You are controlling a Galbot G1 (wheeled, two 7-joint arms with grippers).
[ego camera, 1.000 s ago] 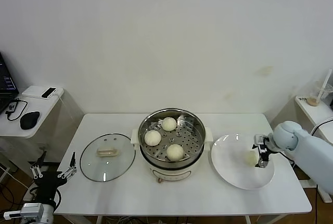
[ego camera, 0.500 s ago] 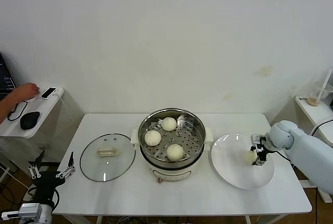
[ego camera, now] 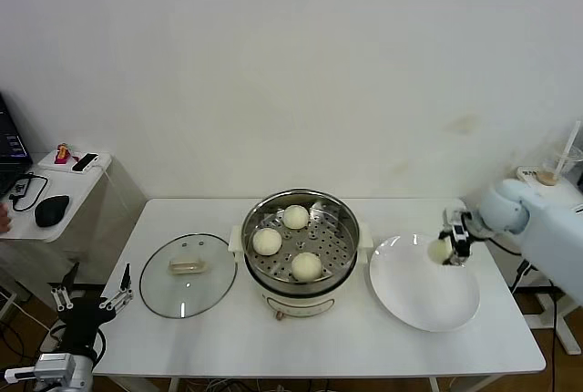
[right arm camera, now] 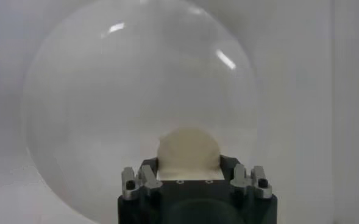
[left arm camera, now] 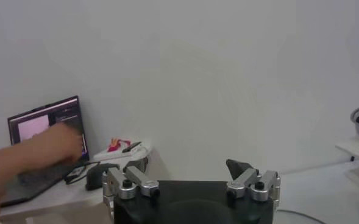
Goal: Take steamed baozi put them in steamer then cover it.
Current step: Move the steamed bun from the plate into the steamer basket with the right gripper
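Observation:
Three cream-white baozi sit on the perforated tray of the steel steamer (ego camera: 339,214): one at the back (ego camera: 295,217), one at the left (ego camera: 267,241), one at the front (ego camera: 307,266). My right gripper (ego camera: 448,250) is shut on the fourth baozi (ego camera: 440,250) and holds it above the white plate's (ego camera: 410,296) far right part; it also shows between the jaws in the right wrist view (right arm camera: 189,149). The glass cover (ego camera: 209,283) with its cream handle (ego camera: 189,266) lies flat left of the steamer. My left gripper (ego camera: 91,296) is parked high off the table's front left corner, open.
A side table (ego camera: 68,193) at the far left holds a mouse (ego camera: 52,210), a laptop edge and small items. A second small table with a cup stands at the far right (ego camera: 549,178). A person's hand shows by the laptop in the left wrist view (left arm camera: 45,149).
My right gripper has lifted the baozi off the plate and moved up and slightly back. The person's hand came to the left side table and is still there.

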